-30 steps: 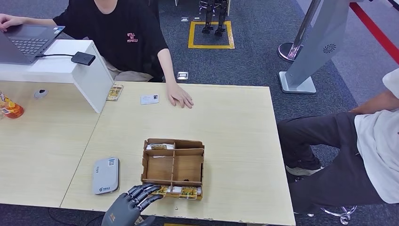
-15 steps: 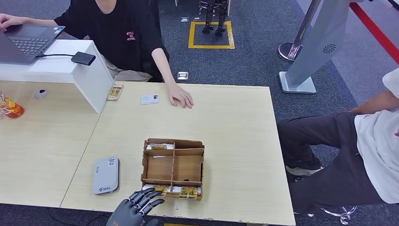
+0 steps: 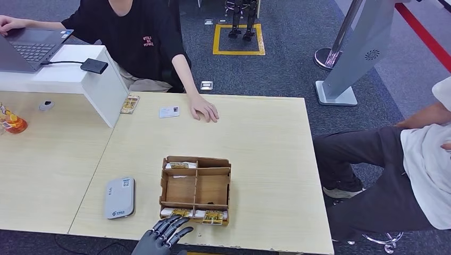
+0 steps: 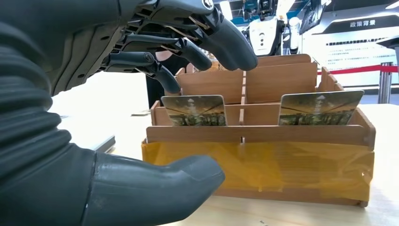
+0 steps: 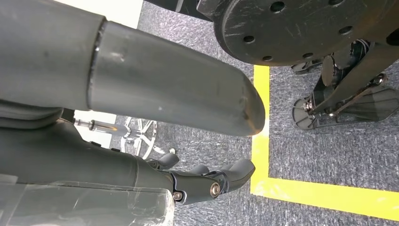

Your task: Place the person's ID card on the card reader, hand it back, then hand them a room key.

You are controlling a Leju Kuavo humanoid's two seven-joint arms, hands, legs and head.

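Plastic cards: room keys [image 4: 195, 111] stand on edge in the near row of the wooden box [image 3: 195, 186] — thin, stiff, light, likely slick-faced; a second key [image 4: 321, 108] sits in the next slot over.
Grip point: only the top edge pokes above the front wall, so my call is a thumb-and-finger pinch on that exposed strip, pulling straight up; a side grab looks blocked by the dividers.
Risk: box is light wood with tape [image 4: 263, 162] on the front — it may slide or tip if the fingers push on the wall.
ID card: white card [image 3: 169, 111] lies flat on the table's [image 3: 266, 138] far side, just beside the person's hand [image 3: 204, 110]; flat on the top, so hard to get under — probably needs an edge slide.
Card reader: grey unit [image 3: 119, 197] near the front edge, left of the box.
Left hand: [image 3: 162, 236] at the table's near edge just short of the box, fingers [image 4: 188, 35] spread and reaching over the near row, thumb [image 4: 155, 188] low in front — holding nothing.
Right hand: [image 5: 141, 94] hangs over the carpet, fingers loosely apart, nothing in it.
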